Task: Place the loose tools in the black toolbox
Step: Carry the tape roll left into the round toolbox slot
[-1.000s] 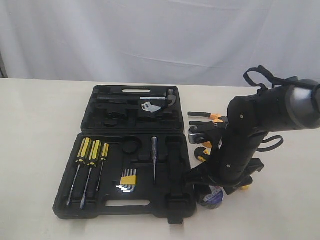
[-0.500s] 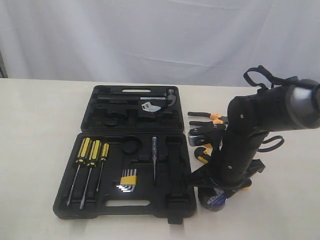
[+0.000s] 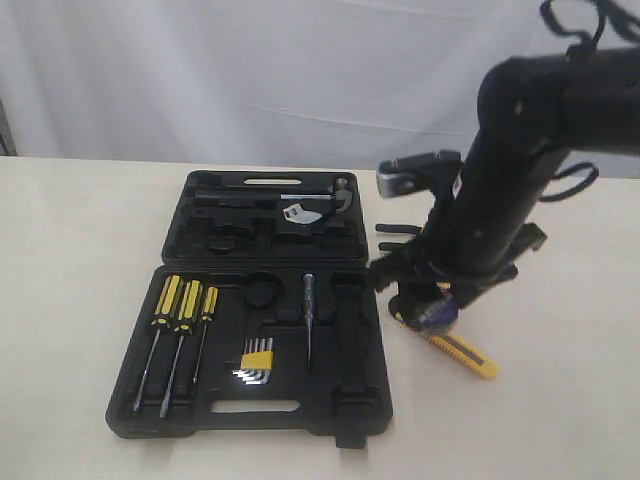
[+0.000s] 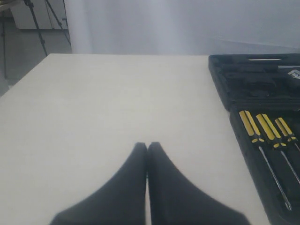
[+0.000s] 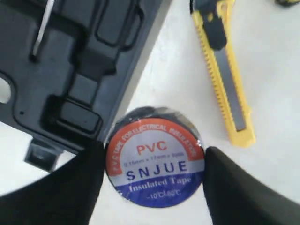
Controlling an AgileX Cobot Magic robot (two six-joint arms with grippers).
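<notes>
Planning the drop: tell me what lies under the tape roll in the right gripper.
Pale table shows around the tape roll, with the toolbox edge and utility knife beside it. The spot directly beneath is covered.

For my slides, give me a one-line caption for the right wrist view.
Jaws grip the black tape roll over the table, beside the toolbox corner and the yellow utility knife.

Exterior view: my right arm (image 3: 510, 170) ran off top and right edges. It covered most of pliers (image 3: 392, 229); only two dark handle tips showed, probably theirs. Black tape roll (image 3: 432, 314) sat half hidden by my right gripper (image 3: 428, 306), and utility knife (image 3: 465, 355) had far end under it.
Right wrist view: one knife end and black toolbox (image 5: 70, 70) cropped by edges; smallest label print unreadable.
Left wrist view: my left gripper (image 4: 146, 146) blurred, screwdrivers (image 4: 262, 129) cropped.
</notes>
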